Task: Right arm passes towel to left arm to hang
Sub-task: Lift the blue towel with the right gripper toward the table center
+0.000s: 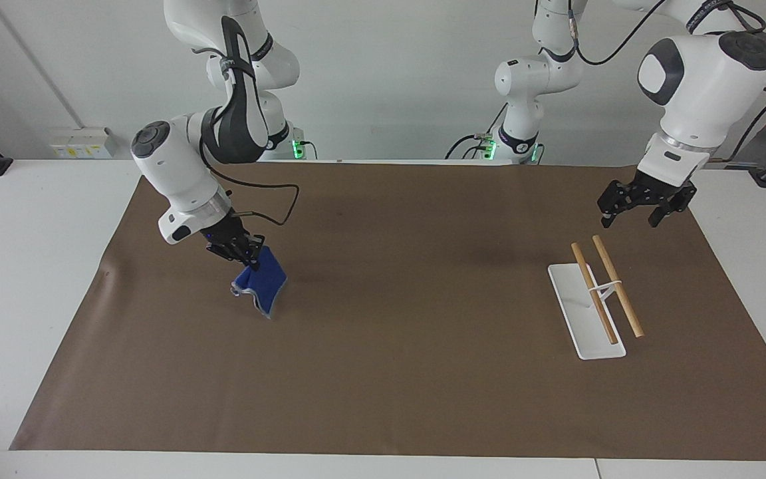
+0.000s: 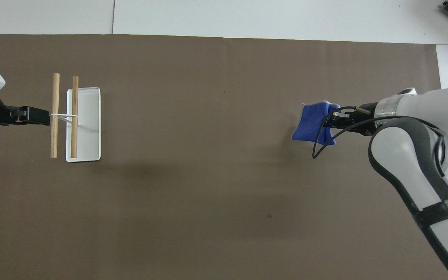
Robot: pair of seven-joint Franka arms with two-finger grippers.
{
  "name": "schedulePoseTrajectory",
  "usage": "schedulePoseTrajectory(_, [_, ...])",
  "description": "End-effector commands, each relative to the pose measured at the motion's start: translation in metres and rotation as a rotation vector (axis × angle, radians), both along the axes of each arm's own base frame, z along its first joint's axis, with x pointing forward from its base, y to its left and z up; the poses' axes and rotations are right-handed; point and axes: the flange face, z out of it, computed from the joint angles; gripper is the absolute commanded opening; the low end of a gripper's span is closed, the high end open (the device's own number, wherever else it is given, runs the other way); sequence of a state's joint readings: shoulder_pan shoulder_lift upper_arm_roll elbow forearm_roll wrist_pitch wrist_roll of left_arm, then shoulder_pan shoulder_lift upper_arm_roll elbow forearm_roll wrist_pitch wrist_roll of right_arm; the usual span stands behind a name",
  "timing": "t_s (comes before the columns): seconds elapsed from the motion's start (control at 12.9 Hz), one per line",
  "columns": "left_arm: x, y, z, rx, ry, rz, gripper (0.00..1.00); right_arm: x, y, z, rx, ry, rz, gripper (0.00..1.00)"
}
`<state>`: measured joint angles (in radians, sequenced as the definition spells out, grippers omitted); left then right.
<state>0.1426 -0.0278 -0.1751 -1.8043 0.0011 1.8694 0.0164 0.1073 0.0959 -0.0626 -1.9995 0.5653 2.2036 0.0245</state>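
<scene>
The right fingers (image 1: 250, 256) are pinching the towel (image 1: 261, 284) above the tabletop (image 1: 383, 372); next, carrying it to the waiting left fingers (image 1: 632, 211), spread wide

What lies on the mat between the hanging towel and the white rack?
Nothing: between the towel, held by the right gripper, and the rack, only bare brown mat shows, clearest overhead.
</scene>
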Motion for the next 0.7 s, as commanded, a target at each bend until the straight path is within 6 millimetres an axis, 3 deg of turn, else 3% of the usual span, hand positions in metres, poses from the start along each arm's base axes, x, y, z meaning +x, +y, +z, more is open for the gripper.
schedulePoseTrajectory(0.0, [-0.005,0.003,0.005,-0.010,-0.015,-0.003,1.00,0.007,0.004,0.006,0.172,0.012,-0.105,0.00])
schedulePoseTrajectory(0.23, [-0.005,0.002,0.005,-0.008,-0.015,-0.005,1.00,0.009,0.011,0.012,0.359,0.021,-0.211,0.00])
schedulePoseTrajectory(0.62, [-0.005,0.002,0.005,-0.008,-0.015,-0.005,1.00,0.005,0.087,0.022,0.569,0.105,-0.388,0.00])
